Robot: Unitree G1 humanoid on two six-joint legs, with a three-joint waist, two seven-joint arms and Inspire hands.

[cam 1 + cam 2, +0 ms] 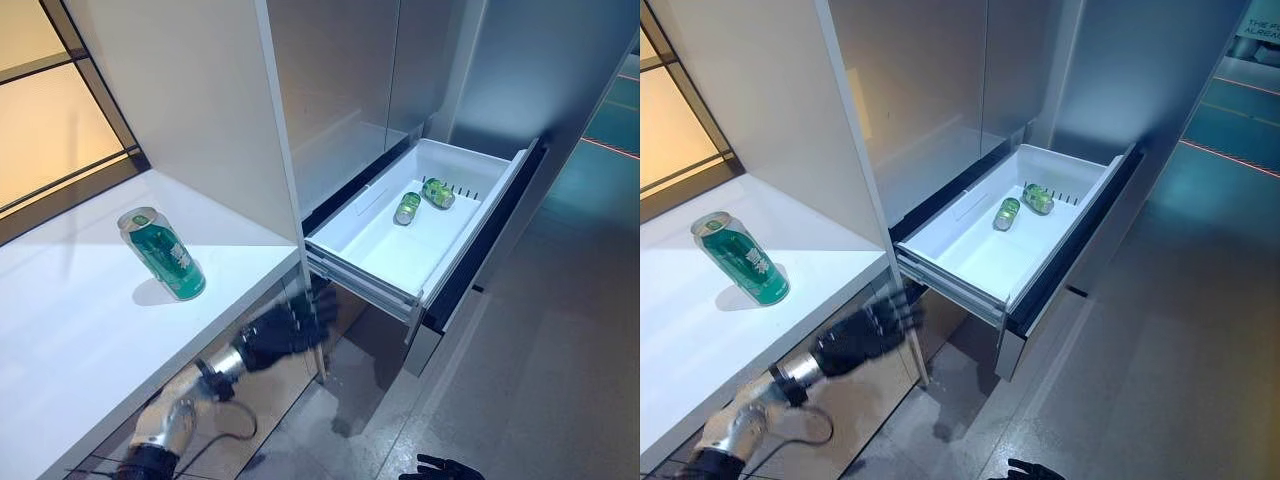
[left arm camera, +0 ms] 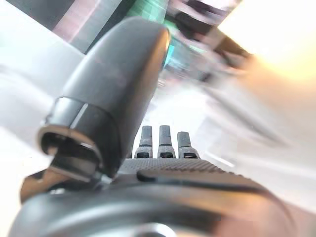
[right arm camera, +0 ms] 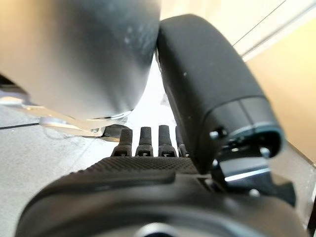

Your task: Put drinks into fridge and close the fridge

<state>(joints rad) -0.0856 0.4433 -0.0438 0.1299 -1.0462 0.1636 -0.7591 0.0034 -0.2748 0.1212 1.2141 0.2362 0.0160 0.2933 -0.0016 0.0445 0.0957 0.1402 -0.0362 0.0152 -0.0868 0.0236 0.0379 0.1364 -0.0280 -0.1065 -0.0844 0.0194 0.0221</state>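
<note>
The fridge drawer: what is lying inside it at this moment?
Two green cans lie on their sides near the back of the open white drawer. The rest of its floor shows bare; the strip just behind the near wall is hidden.

a white counter is seen, and one green can is stood upright on it, well above and to the left of the fingers of the left hand, which are held below the counter edge without touching it. a white fridge drawer is pulled open to the right of these fingers and a little higher. two green cans are laid on their sides on the drawer floor near its far end, just beside each other and well apart from the fingers. grey floor is seen under the drawer.
</note>
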